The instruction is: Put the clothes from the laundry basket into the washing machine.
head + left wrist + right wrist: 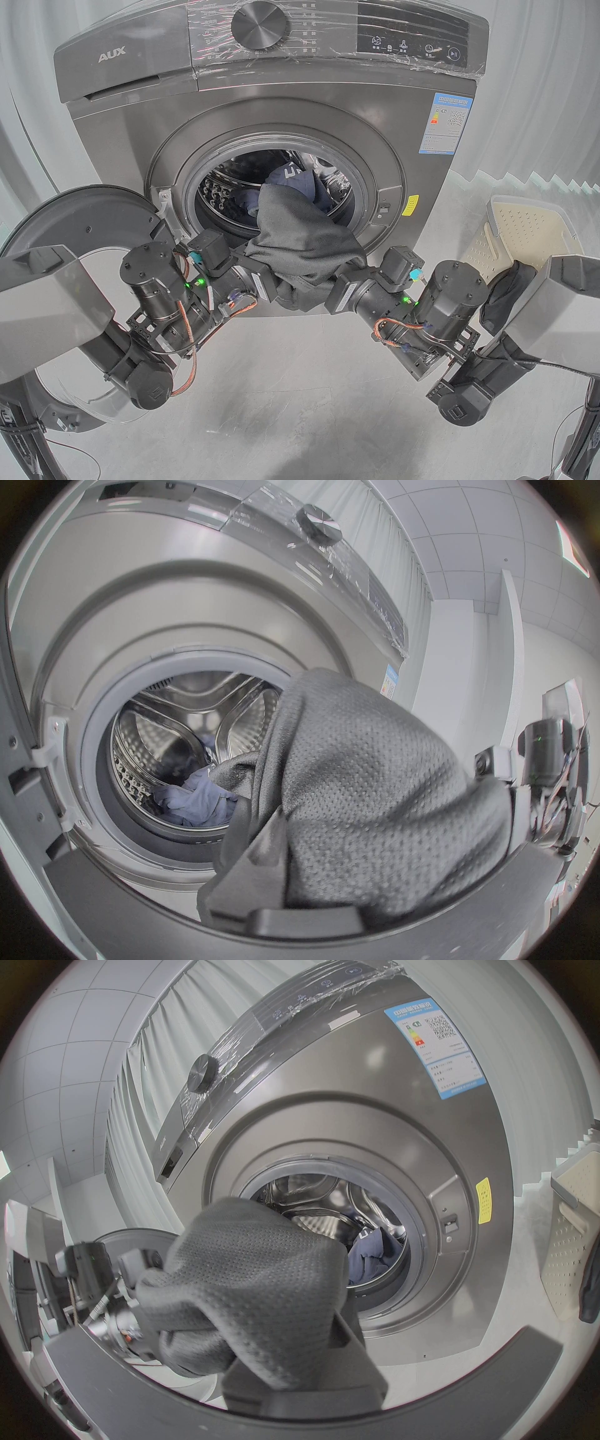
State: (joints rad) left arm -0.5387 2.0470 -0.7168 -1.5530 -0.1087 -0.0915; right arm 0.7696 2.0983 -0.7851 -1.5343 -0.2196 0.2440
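A grey knit garment (pixel 300 240) hangs between my two grippers at the mouth of the washing machine (pixel 281 112), its upper part lying over the drum's rim. My left gripper (pixel 274 287) holds its left lower edge and my right gripper (pixel 335 290) its right lower edge, both shut on the cloth, which covers most of the fingers. In the left wrist view the grey garment (pixel 375 792) drapes over the left gripper (pixel 294 905). In the right wrist view the grey garment (pixel 250 1272) covers the right gripper (pixel 306 1379). A blue garment (pixel 300 181) lies inside the drum.
The round door (pixel 81 225) stands swung open to the left, close beside my left arm. A cream laundry basket (pixel 531 231) stands on the floor at the right with a dark garment (pixel 506 294) hanging over its near edge. Bare grey floor lies in front of the machine.
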